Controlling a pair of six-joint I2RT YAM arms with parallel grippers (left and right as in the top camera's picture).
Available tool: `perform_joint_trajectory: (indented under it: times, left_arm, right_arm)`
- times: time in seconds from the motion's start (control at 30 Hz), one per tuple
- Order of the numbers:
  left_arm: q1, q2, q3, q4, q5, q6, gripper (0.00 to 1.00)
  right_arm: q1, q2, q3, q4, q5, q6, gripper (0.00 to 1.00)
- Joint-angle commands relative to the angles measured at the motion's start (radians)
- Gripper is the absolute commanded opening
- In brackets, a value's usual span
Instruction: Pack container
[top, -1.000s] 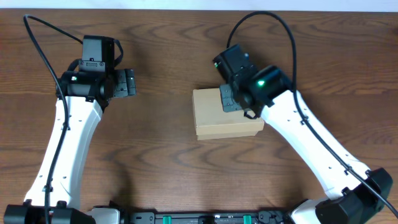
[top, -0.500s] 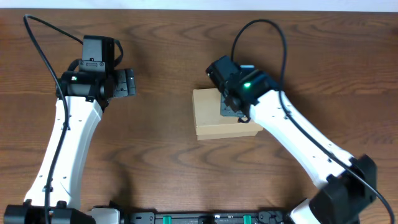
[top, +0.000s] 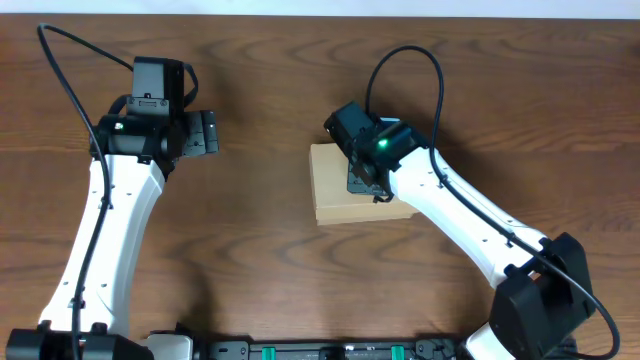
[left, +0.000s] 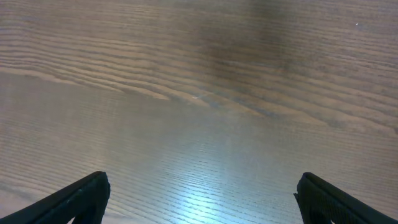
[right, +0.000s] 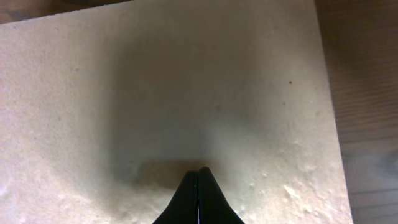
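The container (top: 332, 188) is a small tan cardboard box lying closed at the middle of the wooden table. My right gripper (top: 360, 178) is shut and empty, its fingertips (right: 199, 173) pressed together right over the flat lid (right: 186, 87), which fills the right wrist view. I cannot tell whether the tips touch the lid. My left gripper (top: 205, 132) is open and empty, hovering over bare table far left of the box. Its two fingers show wide apart at the bottom corners of the left wrist view (left: 199, 199).
The table (top: 260, 250) is dark brown wood. Its far edge runs along the top of the overhead view. A black rail with green clips (top: 320, 350) lies at the near edge. Nothing else is on the table.
My right gripper has moved down toward the box lid. The left arm and the box have not moved.
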Motion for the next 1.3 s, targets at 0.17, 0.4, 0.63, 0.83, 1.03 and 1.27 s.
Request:
perform_joint_trajectory:
  times: [0.17,0.4,0.63,0.83,1.03,1.27]
  left_arm:
    - [0.002,-0.002,0.002,-0.004,-0.003,-0.011,0.95]
    - [0.002,-0.002,0.002,-0.005,-0.003,-0.007,0.95]
    - [0.005,-0.002,0.005,0.012,-0.049,0.001,0.95]
    - [0.035,-0.002,0.01,0.086,0.065,0.098,0.95]
    - [0.125,-0.003,0.009,0.019,0.185,0.029,0.95]
    - [0.16,-0.121,-0.066,0.01,0.274,0.06,0.86]
  right_arm:
    - [-0.009,0.016,-0.113,0.039,-0.112,0.026,0.01]
    - [-0.027,0.011,-0.123,0.09,-0.101,-0.002,0.01]
    - [-0.155,-0.033,0.002,0.144,0.063,-0.177,0.39]
    - [-0.327,-0.069,0.109,0.315,0.161,-0.516,0.53]
    - [-0.527,-0.126,0.11,0.374,-0.077,-0.658,0.52]
    - [-0.699,-0.265,0.06,0.286,-0.234,-0.618,0.4]
